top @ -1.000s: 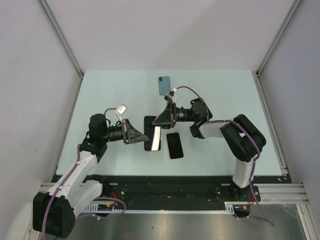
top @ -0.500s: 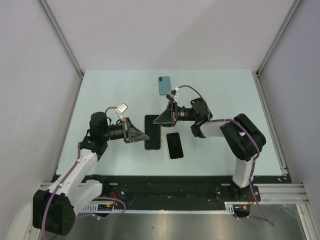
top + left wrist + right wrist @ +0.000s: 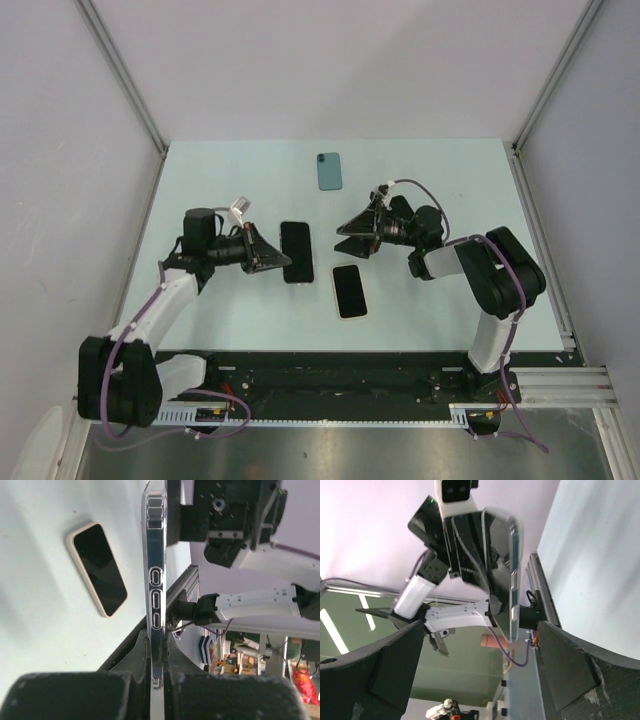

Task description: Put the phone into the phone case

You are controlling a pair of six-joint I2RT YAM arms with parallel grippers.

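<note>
Pale-green tabletop (image 3: 220, 190) w/ grey walls (image 3: 320, 70) on 3 sides. Left jaws clamp phone case (image 3: 296, 252) just left of phone (image 3: 349, 290); right jaws spread wide, empty, just beyond phone

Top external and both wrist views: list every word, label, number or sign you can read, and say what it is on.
No readable text in any view.
Phone: dark screen, nothing shown.
Blue phone: any mark is too small to read.
Case: clear edge, no print visible.
Clutter beyond the table in the left wrist view: too blurred to read.
</note>
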